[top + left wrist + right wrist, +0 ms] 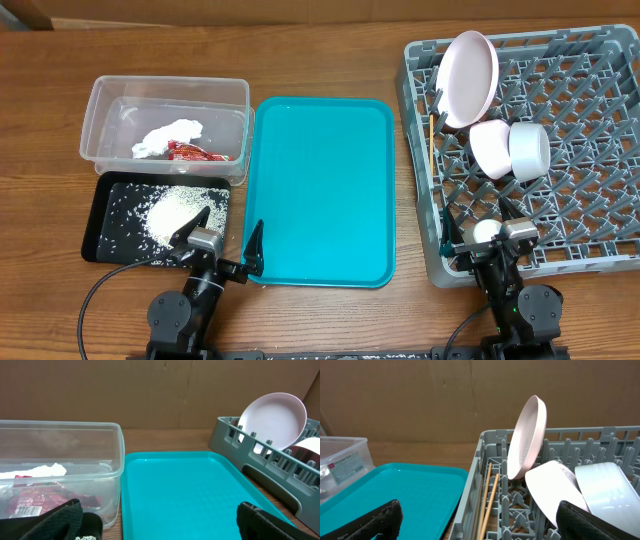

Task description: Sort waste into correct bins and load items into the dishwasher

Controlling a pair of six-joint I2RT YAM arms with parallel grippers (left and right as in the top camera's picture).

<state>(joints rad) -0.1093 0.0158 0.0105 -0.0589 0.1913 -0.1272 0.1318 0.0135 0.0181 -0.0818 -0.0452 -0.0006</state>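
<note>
Left claw (222, 238) hangs with its jaws wide apart, gripping nothing, at the near left corner of the teal tray (320, 190). Right claw (480, 232), over on the tray's right, is spread just as wide, with nothing between its fingers in the wrist view.

And look at that teal tray: nothing lies on it. By the look of things, the sorting is done.

- **Waste:** Left of the tray, at the far end, sits the clear tub (100, 120). The tissue (170, 137) and the red wrapper (195, 152) are inside it, touching each other. Left of the tray at the near end is the black tray (100, 215). The rice (175, 212) is heaped in it, with loose grains scattered across its floor.
- **Dishes:** Right of the tray stands the grey rack (600, 200), and it's loaded. The plate (468, 78) stands on edge between the pegs, pale pink, smooth and glossy. The pink bowl (490, 148) and the white bowl (528, 150) lie tipped on their sides, touching, just nearer than the plate. The chopsticks (433, 140) lie together on the lattice along the rack wall closest to the tray.

What's left? Very little, I'd judge. The one open question is the cup. A small white round shape shows right at the right claw in the overhead view, inside the rack's near wall, and I can't tell whether that's the cup or part of the arm. No stray grains or scraps show on the tabletop around the tray.
</note>
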